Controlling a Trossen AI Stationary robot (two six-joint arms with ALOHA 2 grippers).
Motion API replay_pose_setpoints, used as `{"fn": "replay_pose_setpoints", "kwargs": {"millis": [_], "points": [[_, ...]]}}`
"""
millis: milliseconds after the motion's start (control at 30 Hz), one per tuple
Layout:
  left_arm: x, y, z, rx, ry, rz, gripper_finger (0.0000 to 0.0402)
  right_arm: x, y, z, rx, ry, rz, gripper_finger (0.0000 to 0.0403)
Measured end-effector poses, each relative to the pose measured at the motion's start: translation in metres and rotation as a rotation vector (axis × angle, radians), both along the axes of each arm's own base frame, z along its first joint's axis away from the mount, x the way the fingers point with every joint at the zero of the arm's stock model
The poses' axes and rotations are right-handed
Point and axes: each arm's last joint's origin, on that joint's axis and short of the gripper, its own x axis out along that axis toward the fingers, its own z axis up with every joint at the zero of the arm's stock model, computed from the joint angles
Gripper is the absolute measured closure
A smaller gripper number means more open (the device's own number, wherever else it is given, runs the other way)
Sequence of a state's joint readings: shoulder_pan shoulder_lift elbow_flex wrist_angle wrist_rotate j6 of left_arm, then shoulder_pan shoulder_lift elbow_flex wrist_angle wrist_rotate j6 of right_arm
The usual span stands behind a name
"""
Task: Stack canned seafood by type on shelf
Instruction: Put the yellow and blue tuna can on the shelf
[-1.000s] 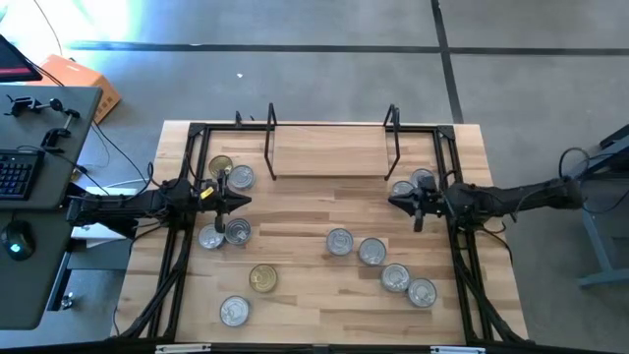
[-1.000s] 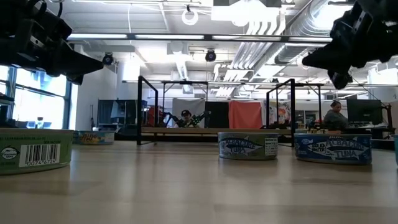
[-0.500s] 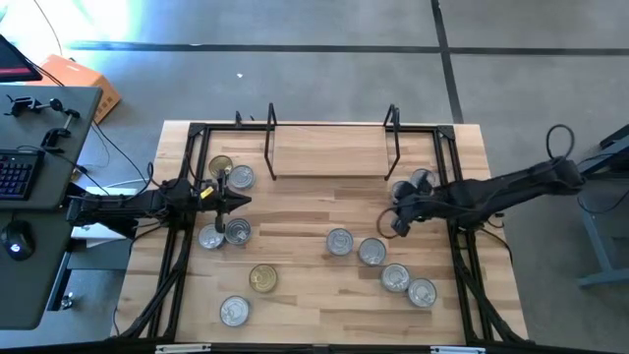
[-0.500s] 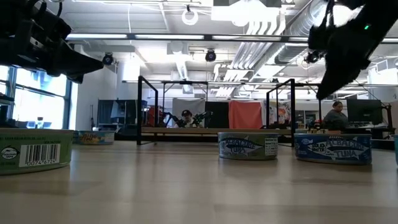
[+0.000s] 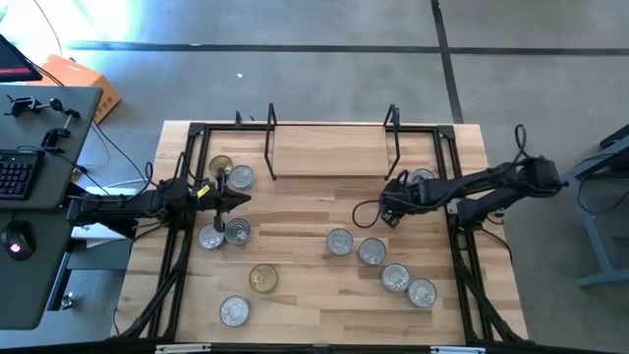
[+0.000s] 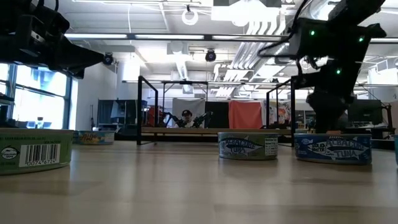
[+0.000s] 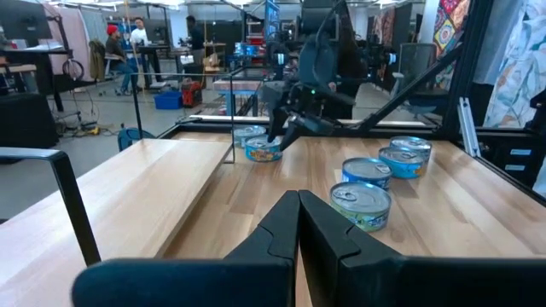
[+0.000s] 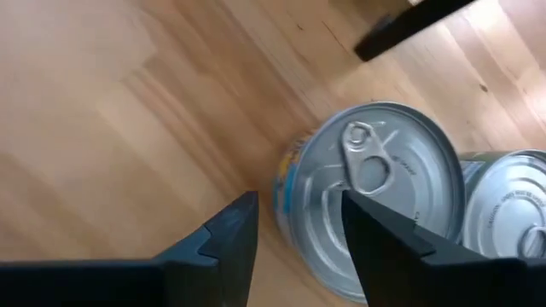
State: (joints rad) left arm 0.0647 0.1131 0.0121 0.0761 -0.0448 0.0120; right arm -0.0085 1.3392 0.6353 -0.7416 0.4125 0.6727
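Observation:
The shelf [image 5: 329, 152], a light-wood board between black wire end frames, stands at the table's far middle with nothing on it. Flat tins of canned seafood lie scattered on the table: a left group [image 5: 237, 231] with two gold lids [image 5: 221, 167], and a near-right row [image 5: 371, 252]. By the shelf's right end, my right gripper [image 5: 390, 205] points down, open, over a silver-lidded blue tin [image 8: 375, 183]. One finger is above the tin's lid edge, the other over bare wood. A second tin [image 8: 512, 209] touches that one. My left gripper [image 7: 299, 205] hovers shut among the left tins.
Black frame rails [image 5: 462, 246] run along both table sides under the arms. Open wood lies between the two tin groups and in front of the shelf [image 5: 295, 211]. Beyond the far edge, people sit in the room [image 6: 185, 117].
My right gripper has swung from the right rail toward the table's left, tipped over so its fingers point down, and come down over the tins by the shelf's right end. Its fingers have opened. No tin has moved.

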Motion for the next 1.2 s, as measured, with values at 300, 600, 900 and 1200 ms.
{"fn": "replay_pose_setpoints", "kwargs": {"millis": [300, 600, 900, 1200], "points": [[0.000, 0.000, 0.000, -0.007, -0.001, 0.000, 0.0401, 0.004, 0.000, -0.008, -0.009, 0.044, 0.017, 0.0289], [0.000, 0.000, 0.000, -0.007, -0.006, 0.000, 0.0401, 0.033, 0.024, 0.000, 0.148, -0.167, 0.302, 0.0350], [0.000, 0.000, 0.000, 0.007, -0.004, -0.001, 0.0401, 0.058, 0.055, -0.012, 0.029, -0.191, 0.744, 0.0399], [0.002, 0.000, 0.004, 0.074, -0.034, -0.005, 0.0401, 0.066, 0.059, -0.013, -0.122, -0.208, 0.702, 0.0390]]}}
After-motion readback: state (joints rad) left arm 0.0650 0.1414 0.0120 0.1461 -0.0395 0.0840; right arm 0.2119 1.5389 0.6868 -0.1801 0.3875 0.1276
